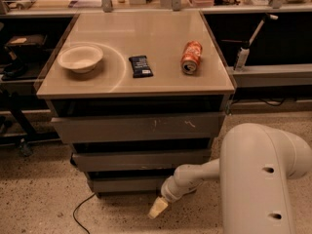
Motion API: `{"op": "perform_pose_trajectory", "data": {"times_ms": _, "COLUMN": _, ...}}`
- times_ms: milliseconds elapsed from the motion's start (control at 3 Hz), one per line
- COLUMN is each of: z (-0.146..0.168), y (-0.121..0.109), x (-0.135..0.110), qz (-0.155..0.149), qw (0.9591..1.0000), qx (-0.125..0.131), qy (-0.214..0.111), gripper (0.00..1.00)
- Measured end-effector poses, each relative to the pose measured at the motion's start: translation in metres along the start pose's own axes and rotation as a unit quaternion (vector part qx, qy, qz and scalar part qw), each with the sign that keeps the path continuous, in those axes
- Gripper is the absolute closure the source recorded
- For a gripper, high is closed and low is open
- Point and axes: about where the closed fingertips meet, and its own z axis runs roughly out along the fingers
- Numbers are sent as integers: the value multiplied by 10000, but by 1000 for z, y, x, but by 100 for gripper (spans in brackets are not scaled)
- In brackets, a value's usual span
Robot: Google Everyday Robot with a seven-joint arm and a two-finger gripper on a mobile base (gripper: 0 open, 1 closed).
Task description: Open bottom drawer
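Observation:
The bottom drawer [127, 184] is the narrowest grey front, lowest of three under the tan tabletop, just above the speckled floor. Its front sits about flush with the cabinet, and no tray shows. My gripper [157, 208] hangs low in front of the drawer's right part, pointing down and left toward the floor. Its cream-coloured tip is just below the drawer's lower edge. My white arm [258, 179] fills the lower right.
The middle drawer [141, 160] and the widest top drawer [139, 128] with white scratches are above. On the tabletop [161, 82] lie a bowl [80, 58], a dark snack bar [140, 66] and an orange can [191, 57]. A black cable [80, 211] runs on the floor at left.

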Motion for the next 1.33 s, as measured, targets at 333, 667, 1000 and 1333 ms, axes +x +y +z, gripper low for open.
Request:
{"op": "perform_pose_trajectory", "data": {"times_ms": 333, "z": 0, "y": 0, "x": 0, "qz": 0, "qw": 10000, "qx": 0, "qy": 0, "gripper": 0}}
{"op": "perform_pose_trajectory", "data": {"times_ms": 667, "z": 6, "y": -13, "x": 0, "qz": 49, "qw": 9998, "qx": 201, "qy": -27, "gripper": 0}}
{"op": "perform_pose_trajectory", "data": {"times_ms": 1000, "z": 13, "y": -41, "x": 3, "qz": 134, "qw": 9987, "qx": 483, "qy": -37, "gripper": 0}}
{"op": "perform_pose_trajectory", "data": {"times_ms": 1333, "z": 20, "y": -61, "x": 7, "qz": 168, "qw": 9977, "qx": 655, "qy": 3, "gripper": 0}}
